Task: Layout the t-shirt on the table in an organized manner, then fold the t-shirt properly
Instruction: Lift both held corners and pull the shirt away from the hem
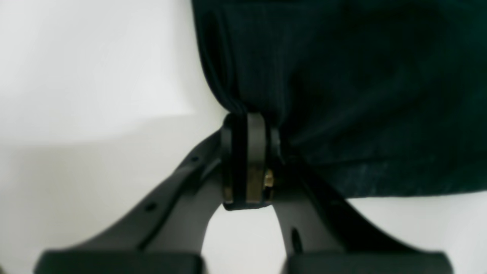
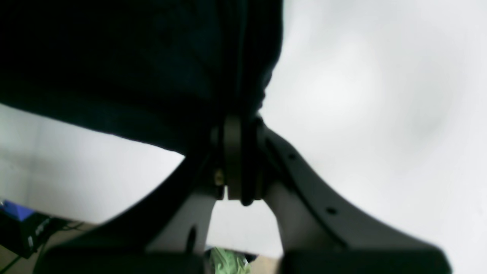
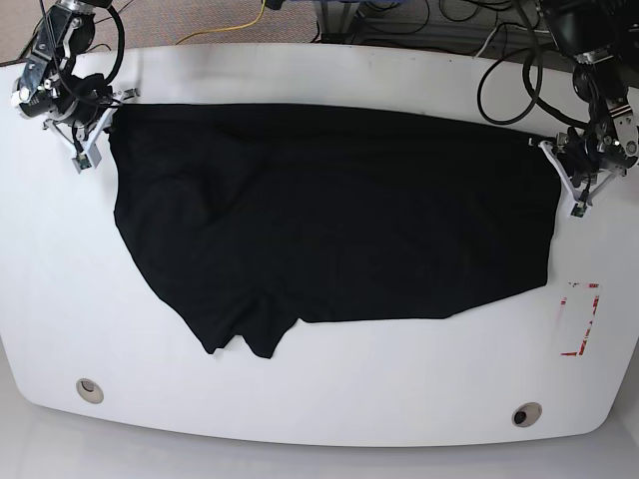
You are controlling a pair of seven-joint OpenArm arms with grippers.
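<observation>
A black shirt [image 3: 329, 215] lies stretched left to right across the table [image 3: 329, 389]. The right gripper [image 3: 100, 128] pinches its far-left corner; the left gripper [image 3: 561, 160] pinches its right edge.

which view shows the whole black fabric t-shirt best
The base view: the black fabric t-shirt is seen whole, spread between both grippers on the glossy white table. The wrist views show only blurred cloth pinched at each gripper.
</observation>
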